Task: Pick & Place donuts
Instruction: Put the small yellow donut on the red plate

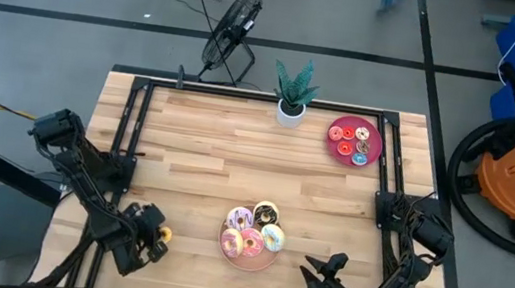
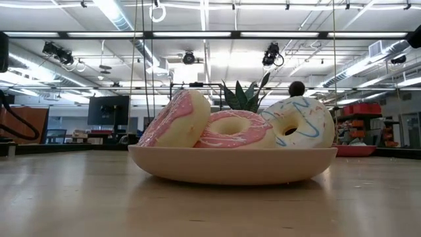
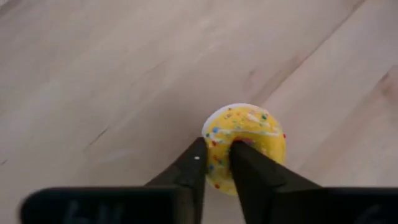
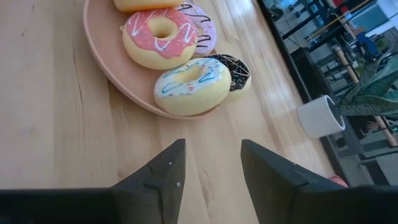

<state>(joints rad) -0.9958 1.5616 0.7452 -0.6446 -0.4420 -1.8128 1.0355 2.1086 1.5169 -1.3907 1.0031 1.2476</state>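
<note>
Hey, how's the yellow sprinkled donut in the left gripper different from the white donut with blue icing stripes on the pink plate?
The yellow sprinkled donut is clamped at its rim by the left gripper, off any plate; the white donut with blue icing stripes lies free on the round pink plate. In the high view, the yellow one looks smaller. It carries coloured sprinkles; the white one carries blue drizzle lines. Both are toy rings.

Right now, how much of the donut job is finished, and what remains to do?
Done, apparently: large donuts lie piled on the pink plate, and small ones on the dark red plate near the potted plant. In hand: the left gripper is shut on a yellow sprinkled donut above bare table. Left: placing it; which plate, I cannot tell. The right gripper waits open near the pink plate.
</note>
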